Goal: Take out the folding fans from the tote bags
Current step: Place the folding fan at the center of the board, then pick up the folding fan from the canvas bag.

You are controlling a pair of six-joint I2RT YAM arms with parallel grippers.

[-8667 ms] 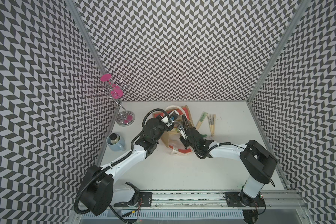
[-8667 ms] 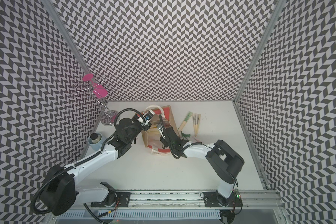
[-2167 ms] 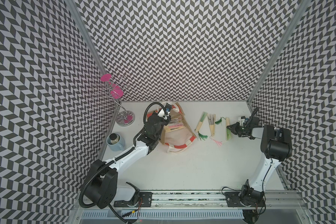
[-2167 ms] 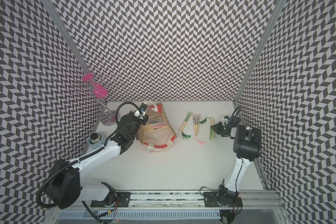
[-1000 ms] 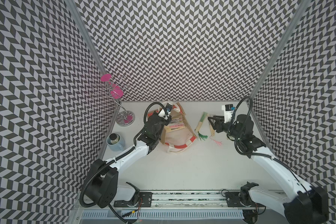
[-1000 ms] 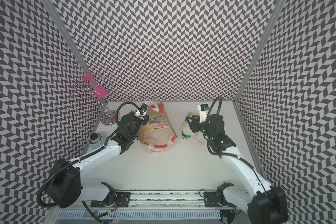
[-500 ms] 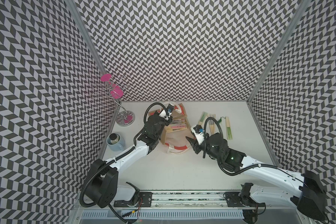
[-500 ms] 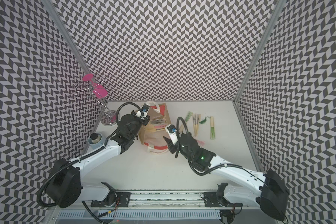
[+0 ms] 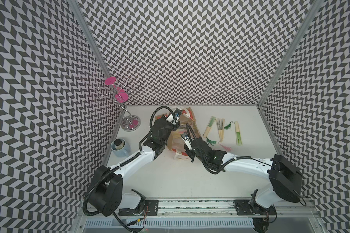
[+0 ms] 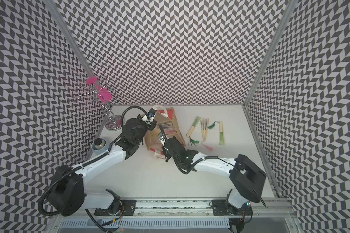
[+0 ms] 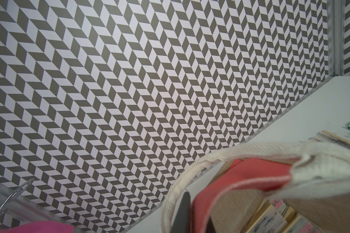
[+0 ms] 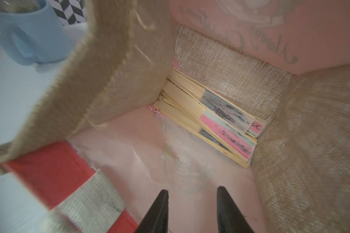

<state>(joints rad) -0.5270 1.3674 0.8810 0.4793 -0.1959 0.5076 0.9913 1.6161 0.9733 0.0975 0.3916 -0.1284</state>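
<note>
In both top views the tote bag (image 9: 173,139) (image 10: 150,139) gapes open on the bench (image 9: 190,177) between the two arms. The left jaws sit at its far rim, hidden under the wrist. The right jaws reach into its mouth from the near side. Off to the right of the right jaws, a few loose fans (image 9: 238,135) (image 10: 221,137) lie flat, well apart from the bag. A blue mug (image 9: 120,148) and a wire stand (image 9: 129,123) lie to the left of the left jaws.

In the left wrist view the left jaws are pressed together on the bag's red-orange rim, with the cream handle (image 11: 210,159) arching just beside them. Stacked folding fans (image 11: 275,217) show inside the bag, below the pinch.

In the right wrist view the right jaws are spread with nothing between them. The folding fans (image 12: 220,121) are bundled ahead in the far floor corner, apart from the fingertips (image 12: 160,211). Only bare pink lining lies between, and a sagging tan wall (image 12: 117,70) leans in at one side.
</note>
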